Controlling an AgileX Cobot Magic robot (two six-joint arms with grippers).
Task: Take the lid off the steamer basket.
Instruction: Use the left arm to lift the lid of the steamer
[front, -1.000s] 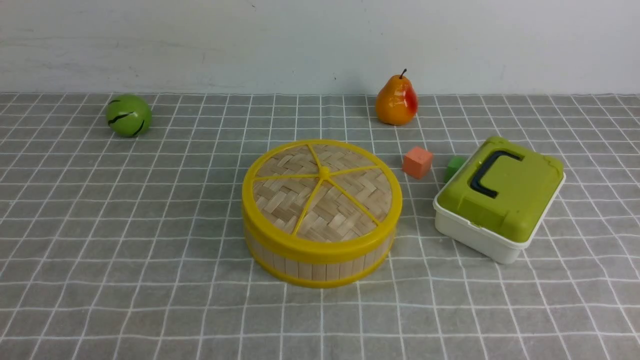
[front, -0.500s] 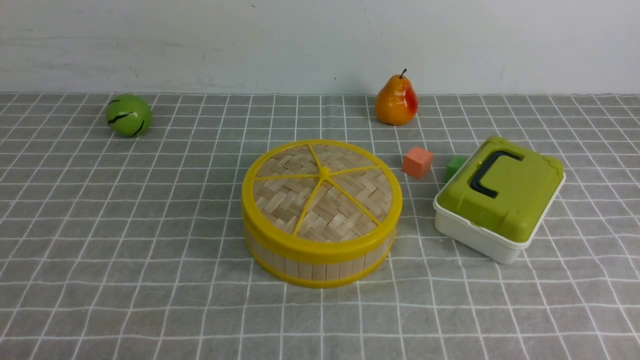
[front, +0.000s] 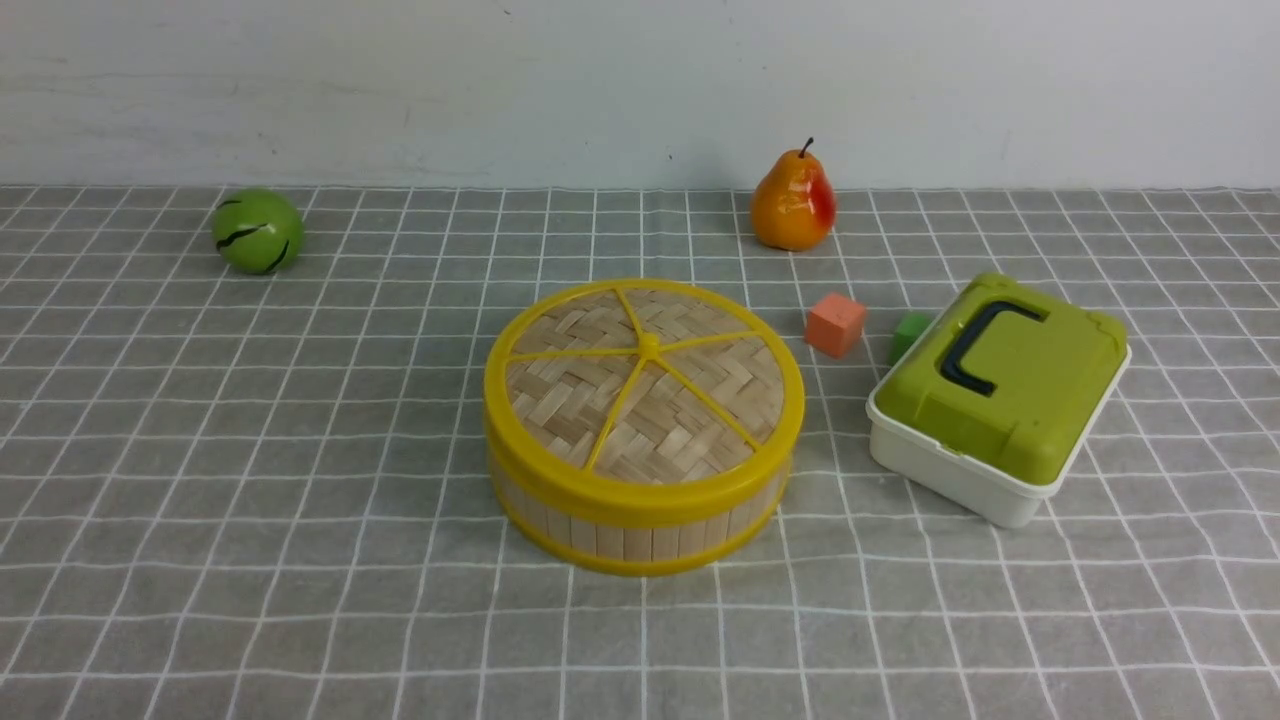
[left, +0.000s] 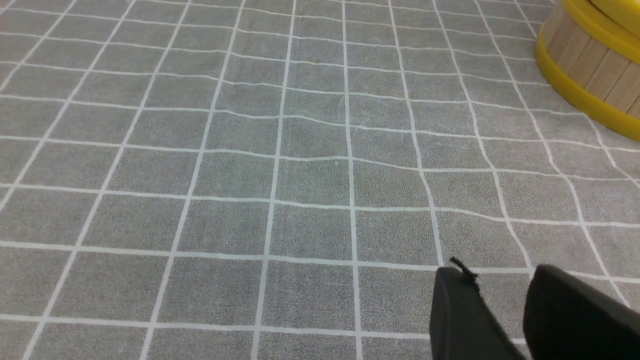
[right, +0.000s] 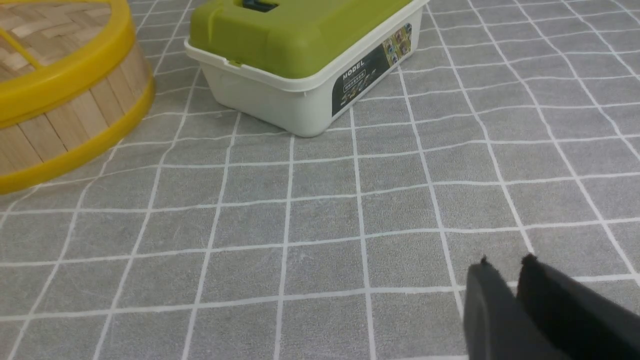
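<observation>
L gripper (left: 497, 274): black fingers are held slightly apart, nothing gripped. A glossy striped green ball (front: 257, 231) is seen at 10 o'clock of the round slatted-bamboo steamer basket (front: 640, 535), at the back left of the cloth. The woven, yellow-rimmed lid (front: 645, 400) is seated flat on it. R gripper (right: 505, 263): pressed nearly closed, empty.

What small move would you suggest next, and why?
I would probably bring the left gripper toward the rim of the lid: it sits on the steamer basket, and the left jaws stand apart and empty, while the jaws of the right gripper look nearly shut.
</observation>
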